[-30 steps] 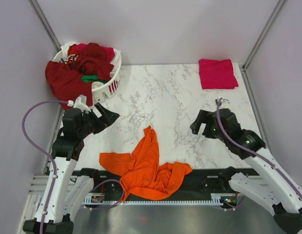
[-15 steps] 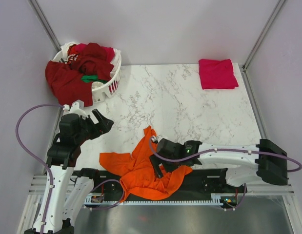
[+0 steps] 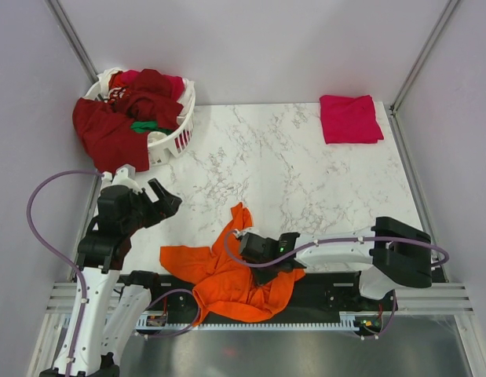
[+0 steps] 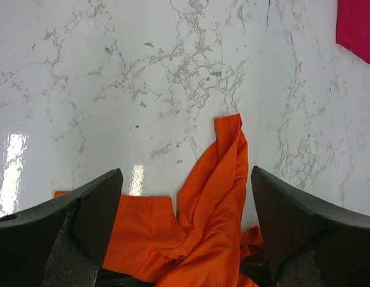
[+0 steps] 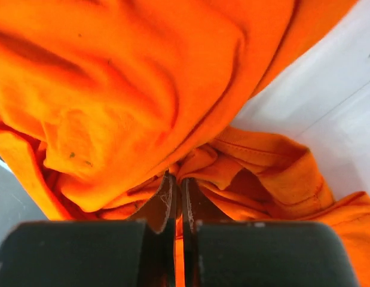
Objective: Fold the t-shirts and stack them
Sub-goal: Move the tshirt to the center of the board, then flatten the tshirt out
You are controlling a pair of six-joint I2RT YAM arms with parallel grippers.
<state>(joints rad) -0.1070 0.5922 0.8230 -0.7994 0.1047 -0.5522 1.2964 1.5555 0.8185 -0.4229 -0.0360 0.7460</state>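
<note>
Crumpled bright orange cloth t-shirt (image 3: 223, 279) lies at the 6 o'clock edge of the marble tabletop (image 3: 290, 173). Right end effector (image 5: 177, 182) pinched closed on its folds. Left end effector (image 4: 185, 173) at 8 o'clock, fingers spread wide, gripping nothing.

A robot test cell in a lab is shown: the marble-patterned table (image 3: 305, 173) is boxed in by plain grey wall panels (image 3: 250, 47) held between bare metal posts (image 3: 70, 35). Two arms, left (image 3: 97, 259) and right (image 3: 345, 250), are bolted to a slotted metal rail (image 3: 451, 292) at the near edge, with purple cables (image 3: 31, 208) left exposed
</note>
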